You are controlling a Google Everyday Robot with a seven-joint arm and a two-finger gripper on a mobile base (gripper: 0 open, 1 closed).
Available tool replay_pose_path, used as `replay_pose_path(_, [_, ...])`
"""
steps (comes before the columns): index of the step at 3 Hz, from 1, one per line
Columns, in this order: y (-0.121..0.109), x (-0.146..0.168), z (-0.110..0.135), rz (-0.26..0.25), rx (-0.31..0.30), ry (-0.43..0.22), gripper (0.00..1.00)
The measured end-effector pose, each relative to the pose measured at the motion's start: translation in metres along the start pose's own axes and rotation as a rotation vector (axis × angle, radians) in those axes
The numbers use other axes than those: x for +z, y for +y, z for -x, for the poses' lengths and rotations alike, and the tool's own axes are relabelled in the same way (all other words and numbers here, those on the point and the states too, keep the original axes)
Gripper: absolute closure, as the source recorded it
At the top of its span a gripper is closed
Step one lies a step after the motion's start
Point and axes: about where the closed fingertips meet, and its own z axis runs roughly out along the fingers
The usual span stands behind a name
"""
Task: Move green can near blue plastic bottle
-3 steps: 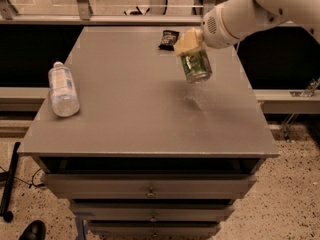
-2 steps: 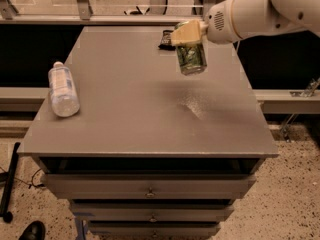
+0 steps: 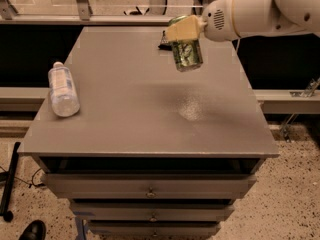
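Half of the job, by the look of it, is sitting behind the robot: the green can is hanging in the air, clear of the counter, so the pick-up is reading as finished while the carry and the set-down are waiting to be done. The hand is hovering over the far right part of the counter, coming in on the white arm from the right, and it is clamping the can by its upper end, with the can's body dangling below it, leaning a little off vertical. The jaws are pressing in on the can rather than standing apart; nothing else is touching them. The blue plastic bottle is lying on its side near the counter's left edge, cap pointing away toward the back, well apart from the can, with a wide stretch of bare grey top lying between the two. A small dark packet is peeking out just behind the can at the back of the counter, mostly hidden. What is remaining, as a judgement, is a sweep leftward across the top, a lowering onto the surface just beside the bottle without nudging it into a roll, and a release.
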Motion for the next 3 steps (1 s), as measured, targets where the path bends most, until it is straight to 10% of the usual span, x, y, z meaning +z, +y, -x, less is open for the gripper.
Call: replay_pose_path(3, [0.106,0.092,0.042,0.269,-0.259,-0.353,1.0])
